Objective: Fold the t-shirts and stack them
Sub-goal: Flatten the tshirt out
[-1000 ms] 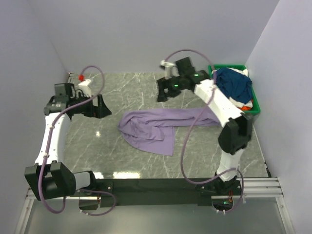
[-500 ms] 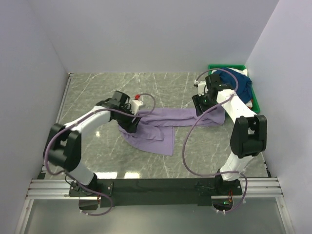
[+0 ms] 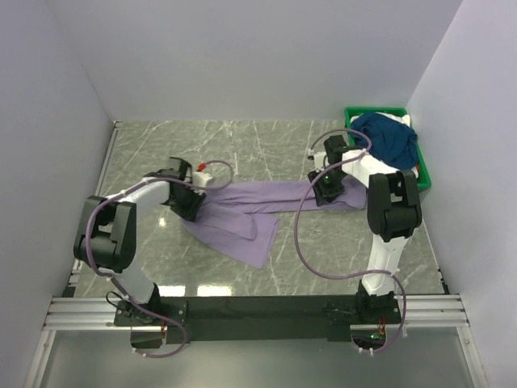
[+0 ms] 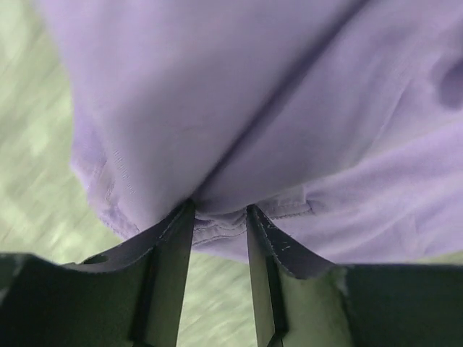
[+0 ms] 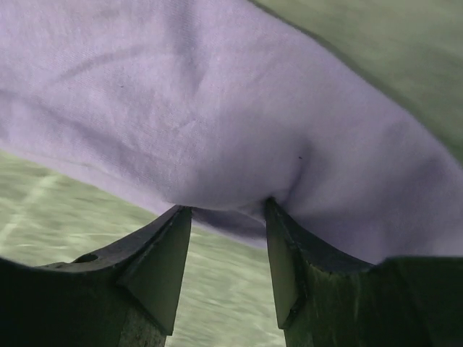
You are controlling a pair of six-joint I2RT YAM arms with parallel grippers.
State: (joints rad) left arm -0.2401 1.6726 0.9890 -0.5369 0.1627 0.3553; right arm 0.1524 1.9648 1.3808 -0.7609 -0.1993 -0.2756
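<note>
A light lavender t-shirt [image 3: 250,206] lies crumpled in a long band across the middle of the marble table [image 3: 242,145]. My left gripper [image 3: 191,206] is down on its left end. In the left wrist view the jaws [image 4: 221,210] stand partly closed, with a stitched hem of the shirt [image 4: 217,94] bunched between the fingertips. My right gripper [image 3: 321,192] presses on the shirt's right part. Its jaws [image 5: 228,213] stand wider, with a fold of the lavender cloth [image 5: 181,108] sagging between them. A dark navy t-shirt [image 3: 389,137] is heaped in the bin.
The green plastic bin [image 3: 355,111] stands at the back right corner against the right wall, just behind my right arm. Pale walls close the table on the left, back and right. Bare marble shows in front of the lavender shirt and at the back left.
Both arms came down onto the lavender shirt, the left from above the table's left side, the right from above its back middle. Both grippers' jaws have narrowed. The shirt's left end and lower corner have shifted left with the left gripper.
</note>
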